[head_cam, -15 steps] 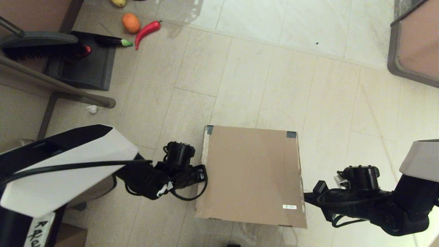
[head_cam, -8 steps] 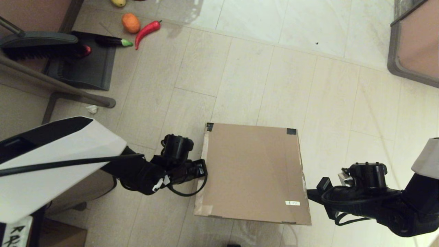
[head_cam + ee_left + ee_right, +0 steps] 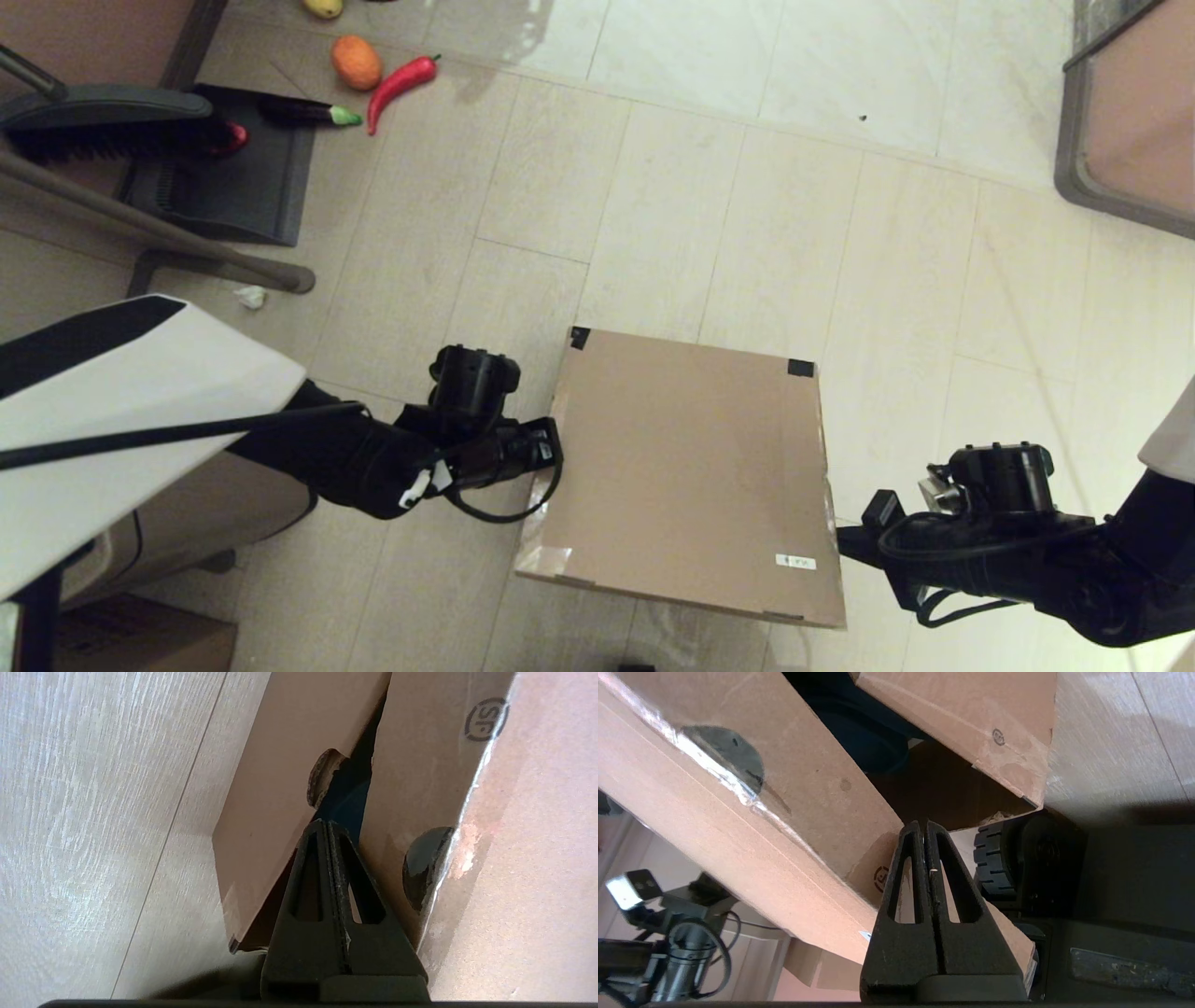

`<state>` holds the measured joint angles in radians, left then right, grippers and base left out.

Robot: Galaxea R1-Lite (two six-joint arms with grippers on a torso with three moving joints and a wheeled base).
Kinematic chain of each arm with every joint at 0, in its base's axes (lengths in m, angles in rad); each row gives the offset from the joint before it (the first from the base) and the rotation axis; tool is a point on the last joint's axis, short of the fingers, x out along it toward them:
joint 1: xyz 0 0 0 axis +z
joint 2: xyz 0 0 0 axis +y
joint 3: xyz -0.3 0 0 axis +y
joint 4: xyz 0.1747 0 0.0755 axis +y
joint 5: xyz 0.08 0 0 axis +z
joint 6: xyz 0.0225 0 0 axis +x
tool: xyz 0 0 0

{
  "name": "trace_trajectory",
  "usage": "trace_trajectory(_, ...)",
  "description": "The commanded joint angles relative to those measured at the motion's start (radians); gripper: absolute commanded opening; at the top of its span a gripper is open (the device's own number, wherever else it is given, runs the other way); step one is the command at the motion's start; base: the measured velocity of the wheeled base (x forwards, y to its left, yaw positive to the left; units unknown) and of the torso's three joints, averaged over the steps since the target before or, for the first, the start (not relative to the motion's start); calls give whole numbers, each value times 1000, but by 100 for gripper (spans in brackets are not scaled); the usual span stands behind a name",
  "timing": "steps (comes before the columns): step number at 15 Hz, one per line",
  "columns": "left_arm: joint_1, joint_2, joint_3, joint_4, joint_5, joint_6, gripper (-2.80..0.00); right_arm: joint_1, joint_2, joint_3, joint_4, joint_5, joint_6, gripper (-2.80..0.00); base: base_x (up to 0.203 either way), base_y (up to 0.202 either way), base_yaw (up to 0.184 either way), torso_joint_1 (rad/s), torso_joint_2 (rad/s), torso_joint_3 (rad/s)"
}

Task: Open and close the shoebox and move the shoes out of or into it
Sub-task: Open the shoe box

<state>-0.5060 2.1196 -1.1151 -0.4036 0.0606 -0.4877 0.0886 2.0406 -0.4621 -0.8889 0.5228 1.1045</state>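
Note:
The shoebox [image 3: 691,467] stands on the floor tiles, its brown lid with black tape at the two far corners lifted a little off the base. My left gripper [image 3: 551,448] is shut, its tips [image 3: 324,823] wedged in the gap between the box wall [image 3: 275,788] and the lid's side flap [image 3: 420,779]. My right gripper [image 3: 845,546] is also shut, its tips [image 3: 922,825] under the lid flap [image 3: 822,779] on the opposite side. Through both gaps a dark navy shoe [image 3: 348,802] [image 3: 864,732] shows inside; the rest of the shoes is hidden.
A broom [image 3: 112,117] and dustpan [image 3: 233,177] lie at the far left with an orange [image 3: 356,62], a red chilli [image 3: 401,80] and an eggplant [image 3: 303,113]. A framed panel [image 3: 1120,121] stands far right. My base wheel [image 3: 1017,858] sits beside the box.
The lid has risen on both sides and looms larger in the head view. Both arms have lifted with it, the left one drawing back to the left. Both grippers stayed shut.

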Motion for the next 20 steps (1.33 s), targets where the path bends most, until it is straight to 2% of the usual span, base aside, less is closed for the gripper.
trace_trajectory(1,-6,-9,-2,-3,1,-3,-280,11,1,0,-5,3,6,-280,0,0,0,0,0,0)
trace_trajectory(9,-25,-18,-2,9,1,-11,-280,34,34,-2,-5,-8,5,-280,0,0,0,0,0,0)
trace_trajectory(12,-31,-18,-3,9,1,-11,-280,75,73,-22,-7,-95,-9,-280,0,0,0,0,0,0)
trace_trajectory(16,-31,-23,-2,12,2,-11,-280,77,52,-8,-4,-73,13,-280,0,0,0,0,0,0)
trace_trajectory(18,-31,-25,-2,12,2,-12,-280,72,41,-4,-5,-34,67,-280,0,0,0,0,0,0)
trace_trajectory(20,-31,-33,-2,21,2,-14,-280,69,38,-1,-5,-25,76,-280,0,0,0,0,0,0)
